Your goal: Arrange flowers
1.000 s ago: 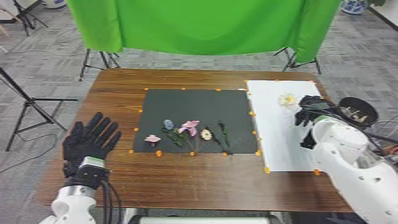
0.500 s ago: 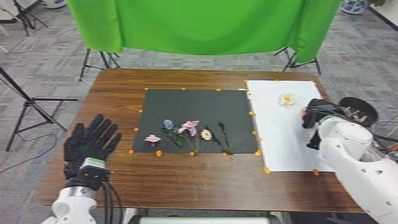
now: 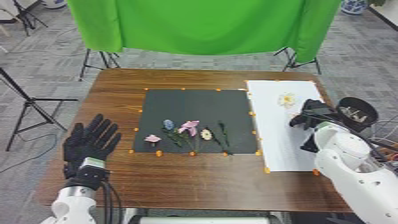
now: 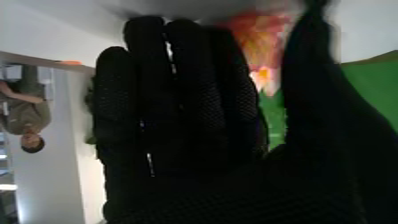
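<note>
Basically, a brown wooden table w/ a black mat left of a white sheet, prob. so the laid-out stems stay sorted. Right hand is over the sheet, fingers partly curled, thumb apart; left hand has fingers straight & spread, prob. parked clear of the work. Can't tell if orange-pink flower by right hand is gripped. Pink blossom lies on the mat, yellow-white flower on the sheet.

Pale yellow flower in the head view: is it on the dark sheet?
No, the pale yellow flower is on the white sheet.
</note>
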Controlling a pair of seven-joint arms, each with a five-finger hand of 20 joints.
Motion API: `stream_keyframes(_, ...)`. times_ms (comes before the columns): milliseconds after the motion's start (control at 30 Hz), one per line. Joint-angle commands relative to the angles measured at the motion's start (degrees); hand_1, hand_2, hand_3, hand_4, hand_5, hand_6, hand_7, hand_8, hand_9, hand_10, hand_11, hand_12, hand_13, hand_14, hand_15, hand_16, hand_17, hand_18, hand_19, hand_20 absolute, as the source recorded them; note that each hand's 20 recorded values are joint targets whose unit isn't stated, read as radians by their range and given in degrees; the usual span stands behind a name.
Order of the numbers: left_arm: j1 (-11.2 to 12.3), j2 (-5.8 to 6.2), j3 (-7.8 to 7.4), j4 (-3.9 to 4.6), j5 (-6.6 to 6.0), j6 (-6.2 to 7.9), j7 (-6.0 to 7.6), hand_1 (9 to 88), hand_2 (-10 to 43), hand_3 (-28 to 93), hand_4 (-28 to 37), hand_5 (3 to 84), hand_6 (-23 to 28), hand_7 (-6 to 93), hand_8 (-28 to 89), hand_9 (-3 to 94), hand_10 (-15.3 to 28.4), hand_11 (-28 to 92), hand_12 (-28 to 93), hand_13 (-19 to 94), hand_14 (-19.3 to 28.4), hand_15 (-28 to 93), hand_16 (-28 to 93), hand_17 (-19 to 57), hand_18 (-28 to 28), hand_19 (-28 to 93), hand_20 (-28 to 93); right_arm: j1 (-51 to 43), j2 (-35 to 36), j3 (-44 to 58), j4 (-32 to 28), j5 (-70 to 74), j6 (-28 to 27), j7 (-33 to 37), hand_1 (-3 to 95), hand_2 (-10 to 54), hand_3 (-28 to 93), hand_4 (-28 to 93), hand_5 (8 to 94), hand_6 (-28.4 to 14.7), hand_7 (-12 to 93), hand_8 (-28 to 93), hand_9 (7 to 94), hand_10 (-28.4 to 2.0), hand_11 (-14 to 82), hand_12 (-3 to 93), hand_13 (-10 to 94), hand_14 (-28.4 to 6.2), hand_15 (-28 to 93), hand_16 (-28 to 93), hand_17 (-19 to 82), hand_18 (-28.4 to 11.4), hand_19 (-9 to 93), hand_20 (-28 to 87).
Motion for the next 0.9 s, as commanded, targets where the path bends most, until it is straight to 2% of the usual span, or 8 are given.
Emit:
stream_keyframes(33, 0.31, -0.52, -0.06, 0.07, -0.17, -0.52, -0.36, 26.2, 17.0, 71, -28.3, 41.6, 10.8, 14.9, -9, 33.6, 16.6, 28, 11, 23, 17.1, 44, -8, -7.6, 15.3, 38, 10, -0.34, -2.17, -2.49, 1.03, 1.74, -5.88, 2.8, 25.7, -9.5, 74, -28, 69.9, -0.4, 20, -14, 76.3, -13.0, 19.7, 18.1, 65, -11.0, 27, 23, 26, -20.4, 70, 35)
stream_keyframes(133, 0.29, -0.72, 0.0, 0.2, -0.23, -0.54, -0.61, 26.1, 16.9, 71, -28.3, 41.4, 10.7, 14.9, -9, 33.5, 16.5, 28, 11, 23, 17.1, 44, -8, -7.6, 15.4, 38, 10, 1.37, -2.1, -6.28, 2.16, -0.72, -1.39, 6.73, 26.2, -9.5, 70, -28, 72.1, -0.8, 20, -13, 77.7, -13.7, 20.4, 18.1, 66, -11.9, 29, 22, 27, -21.3, 72, 36)
stream_keyframes(200, 0.32, -0.8, 0.06, 0.21, -0.22, -0.47, -0.69, 26.1, 16.9, 71, -28.3, 41.5, 10.8, 14.9, -9, 33.5, 16.5, 28, 11, 23, 17.1, 44, -8, -7.6, 15.4, 38, 10, 2.1, -2.18, -7.82, 2.62, -2.11, -0.35, 8.44, 34.6, -4.2, 71, -28, 77.1, 0.1, 21, -13, 83.1, -14.0, 20.8, 18.7, 69, -11.7, 29, 22, 29, -21.2, 74, 36)
stream_keyframes(267, 0.4, -0.87, -0.02, 0.36, 0.23, -1.16, -0.92, 26.1, 16.9, 71, -28.3, 41.5, 10.8, 14.9, -9, 33.5, 16.5, 28, 11, 23, 17.1, 44, -8, -7.6, 15.4, 38, 10, 2.07, -2.06, -8.01, 2.44, -3.5, -2.01, 7.65, 42.2, -1.4, 70, -28, 80.4, -0.1, 21, -1, 85.9, -13.3, 20.7, 19.4, 71, -10.9, 29, 22, 30, -21.1, 75, 35)
stream_keyframes(400, 0.67, -0.86, -0.06, 0.24, 0.0, -0.86, -0.72, 26.1, 16.9, 71, -28.3, 41.4, 10.7, 14.9, -9, 33.5, 16.5, 28, 11, 23, 17.0, 44, -8, -7.6, 15.4, 38, 10, 1.51, -1.63, -8.19, 1.73, -4.2, -2.05, 6.96, 51.3, -6.6, 75, -28, 81.8, -0.9, 21, 3, 86.9, -12.3, 18.4, 23.8, 72, -9.8, 28, 25, 30, -20.8, 76, 34)
stream_keyframes(533, 1.16, -0.86, -0.09, -0.02, -0.16, -0.71, -0.63, 26.1, 16.9, 71, -28.3, 41.4, 10.7, 15.0, -9, 33.5, 16.5, 28, 11, 23, 17.1, 44, -8, -7.6, 15.4, 38, 10, -0.4, -0.72, -7.52, -0.03, -4.71, 1.63, 5.62, 52.9, -9.3, 79, -27, 82.0, -1.2, 22, 2, 88.6, -11.6, 13.0, 29.8, 73, -8.4, 23, 34, 30, -20.5, 76, 34)
stream_keyframes(700, 0.97, -0.72, 0.01, 0.04, -0.05, -1.06, -0.62, 26.0, 16.9, 71, -28.3, 41.4, 10.7, 14.9, -9, 33.5, 16.5, 28, 11, 23, 17.2, 44, -8, -7.6, 15.4, 38, 10, -4.59, 1.45, -5.33, -5.19, -8.29, 10.82, 3.65, 52.5, -9.5, 80, -24, 82.8, -1.6, 23, 2, 89.7, -11.5, 12.3, 30.8, 74, -8.2, 23, 35, 31, -20.5, 76, 34)
stream_keyframes(900, 1.26, -0.61, -0.11, -0.07, -0.09, -1.16, -0.56, 26.1, 16.9, 71, -28.3, 41.4, 10.7, 14.9, -9, 33.5, 16.5, 28, 11, 24, 17.2, 44, -8, -7.6, 15.4, 38, 10, -8.0, 3.22, -2.64, -11.96, -11.78, 17.95, 2.51, 52.7, -9.5, 80, -25, 83.5, -1.7, 23, 3, 90.5, -11.5, 12.4, 30.9, 75, -8.0, 23, 36, 31, -20.3, 77, 35)
